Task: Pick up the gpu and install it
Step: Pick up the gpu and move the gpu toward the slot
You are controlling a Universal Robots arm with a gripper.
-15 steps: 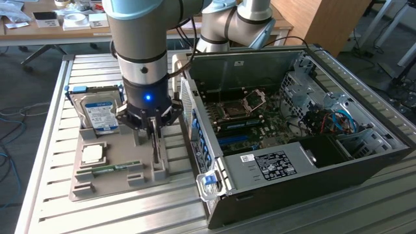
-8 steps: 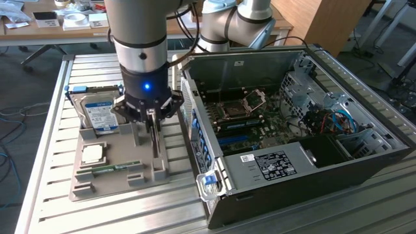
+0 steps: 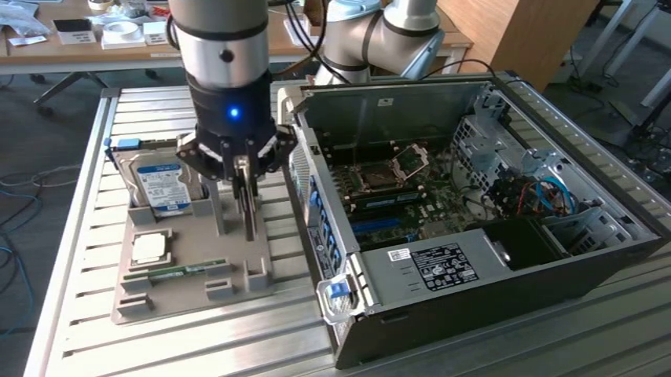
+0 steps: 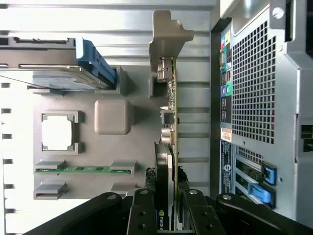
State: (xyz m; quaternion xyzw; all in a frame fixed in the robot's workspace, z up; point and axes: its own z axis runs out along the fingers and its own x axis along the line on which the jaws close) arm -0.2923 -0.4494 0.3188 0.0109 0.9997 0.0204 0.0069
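**Gripper clamped on gpu at the parts tray**

The arm stands vertical over the grey tray [image 3: 188, 302]. The tray lies on the slatted metal table [image 3: 74, 314] at the exterior view's left, just beside the open PC case [image 3: 587, 259].

The gripper [image 4: 168, 193] is down over the gpu [image 4: 172, 117]. In the wrist view one black finger [image 4: 143, 210] is on the cooler side & the other on the board side. Both sit snug against the card w/ no gap showing, so it's clenched on the gpu.

The card stands on edge in the tray's strip nearest the case. Its green board faces the case & its black cooler faces the rest of the tray. The silver bracket [image 4: 168, 39] is at the end far from the fingers. Can't tell whether the lower edge sits in the tray's slot or is lifted off it.

Other parts in the tray, all apart from the gpu:
- Hard drive [image 3: 163, 187] w/ blue-white label, propped upright in its own slot.
- Square processor chip [image 3: 150, 248], flat in a frame next to it.
- RAM stick [image 3: 187, 271], lying in a low slot beyond the chip.

The case has its side panel off & the motherboard [image 3: 419, 188] is exposed. A blue latch [image 3: 338, 289] sits on the case's end next to the tray.
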